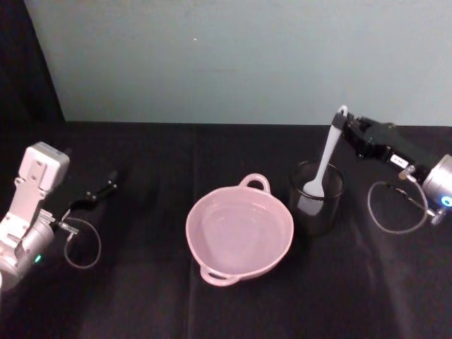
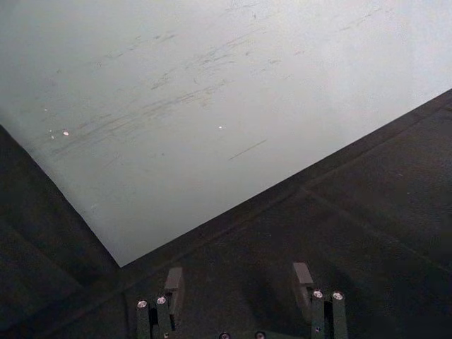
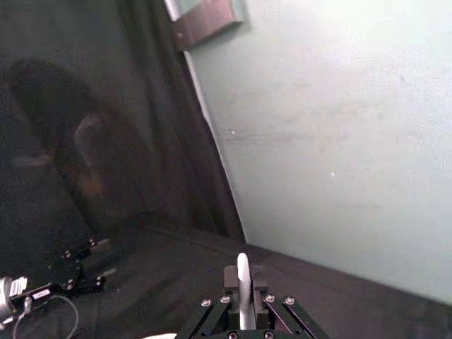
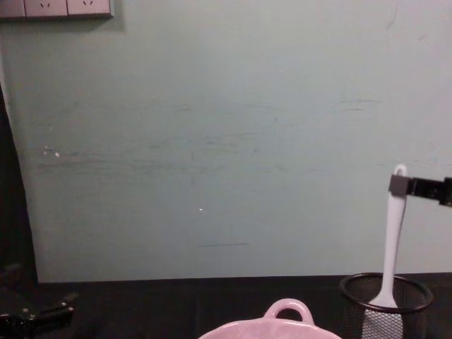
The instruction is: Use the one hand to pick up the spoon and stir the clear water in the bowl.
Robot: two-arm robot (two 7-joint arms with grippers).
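The white spoon (image 1: pixel 326 157) stands upright with its flat head inside a black wire-mesh cup (image 1: pixel 316 212). My right gripper (image 1: pixel 342 121) is shut on the top end of its handle, reaching in from the right. In the chest view the spoon (image 4: pixel 393 240) rises out of the cup (image 4: pixel 385 311), pinched by the right gripper (image 4: pixel 399 185). In the right wrist view the handle tip (image 3: pixel 243 272) sticks up between the shut jaws. The pale pink bowl (image 1: pixel 189 227) holding clear water sits just left of the cup. My left gripper (image 1: pixel 106 187) rests open at the far left.
A black cloth covers the table, with a pale green wall behind. In the left wrist view the left gripper (image 2: pixel 238 282) faces wall and cloth with nothing between its fingers. The bowl's loop handle (image 4: pixel 286 309) shows low in the chest view. Grey cable loops hang by both wrists.
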